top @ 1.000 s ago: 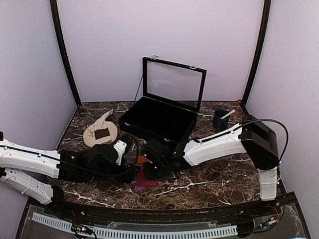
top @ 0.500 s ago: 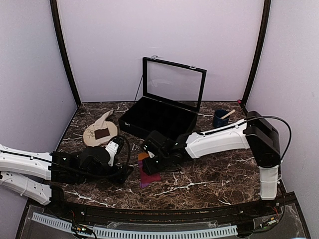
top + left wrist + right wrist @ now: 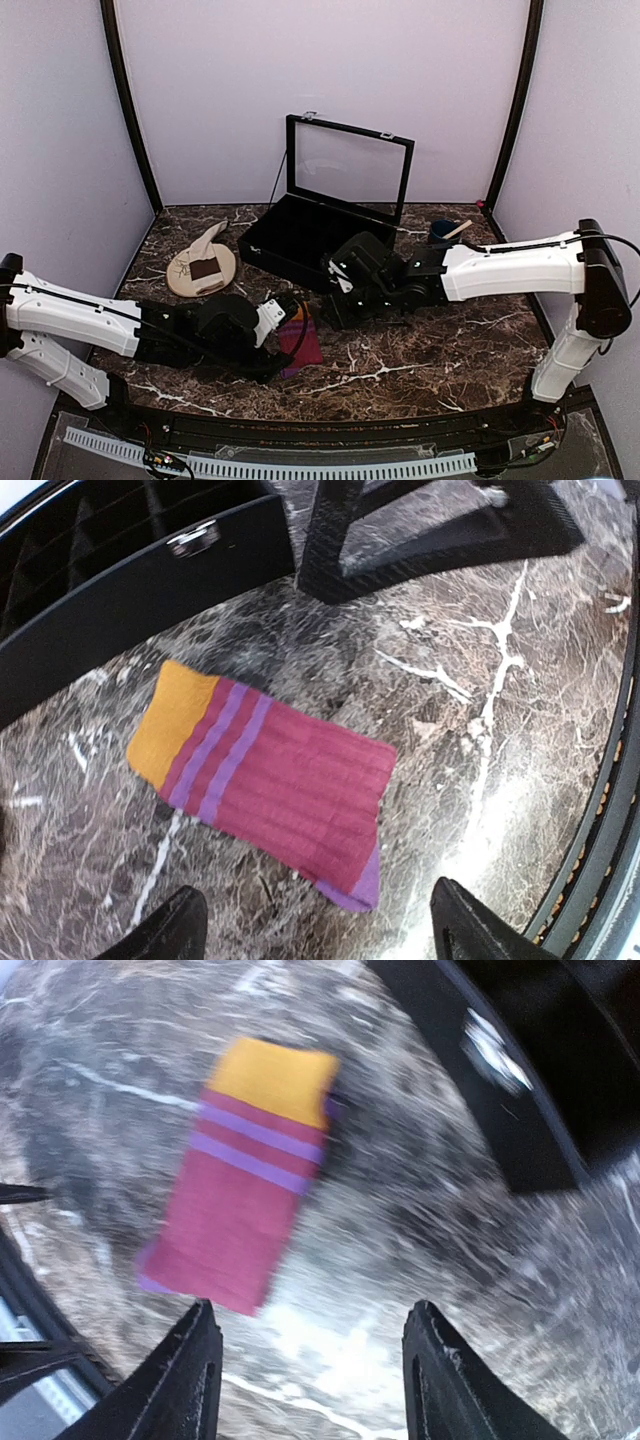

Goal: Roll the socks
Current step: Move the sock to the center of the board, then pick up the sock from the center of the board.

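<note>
Currently the pink sock (image 3: pixel 265 780) lies flat on the worktop (image 3: pixel 430 350) near its front edge. The left gripper (image 3: pixel 320 925) and right gripper (image 3: pixel 315 1360) are close by, fingers apart and empty. The cream sock (image 3: pixel 205 250) rests on a plate (image 3: pixel 180 278) near the back left corner.

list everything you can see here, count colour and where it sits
pink sock: 1, magenta, purple stripes, orange end, flat on the table, near centre
cream sock: 1, beige, brown band, lying on the plate
plate: 1, beige, far left
case: 1, black, lid raised, far centre
cup: 1, dark blue, stick inside, far right
table: 1, dark marble
left gripper: 1, black, open, by pink sock
right gripper: 1, black, open, empty
</note>
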Tool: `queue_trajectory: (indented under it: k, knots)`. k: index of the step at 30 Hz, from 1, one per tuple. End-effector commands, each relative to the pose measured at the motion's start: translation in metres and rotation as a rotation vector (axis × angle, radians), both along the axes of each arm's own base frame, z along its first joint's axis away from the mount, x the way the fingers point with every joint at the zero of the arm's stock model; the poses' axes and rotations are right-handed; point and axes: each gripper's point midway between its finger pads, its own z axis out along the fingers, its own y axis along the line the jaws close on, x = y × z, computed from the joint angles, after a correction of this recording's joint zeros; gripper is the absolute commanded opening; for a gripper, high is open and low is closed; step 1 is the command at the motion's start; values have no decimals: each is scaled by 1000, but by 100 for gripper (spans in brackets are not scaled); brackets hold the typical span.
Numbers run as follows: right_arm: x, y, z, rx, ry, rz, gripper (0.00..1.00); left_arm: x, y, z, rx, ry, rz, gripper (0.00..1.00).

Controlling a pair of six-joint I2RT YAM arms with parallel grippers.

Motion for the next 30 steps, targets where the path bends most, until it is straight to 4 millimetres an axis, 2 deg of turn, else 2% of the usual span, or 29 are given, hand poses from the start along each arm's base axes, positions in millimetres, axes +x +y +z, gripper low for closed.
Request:
queue_trajectory:
  k: [1, 8, 15, 22, 30]
  knots:
    - [4, -45, -14, -75, -7, -82, 57, 3, -16, -2, 131, -80, -106, 79]
    - [5, -75, -3, -54, -21, -131, 57, 14, -21, -20, 306, -143, -151, 79]
    - [7, -94, 2, -48, -28, -158, 57, 9, -16, -37, 383, -125, -198, 79]
    - [8, -100, -1, -62, -24, -158, 57, -1, -21, -43, 368, -79, -248, 79]
    - [10, -98, 1, -61, -27, -152, 57, -2, -19, -56, 407, -61, -254, 79]
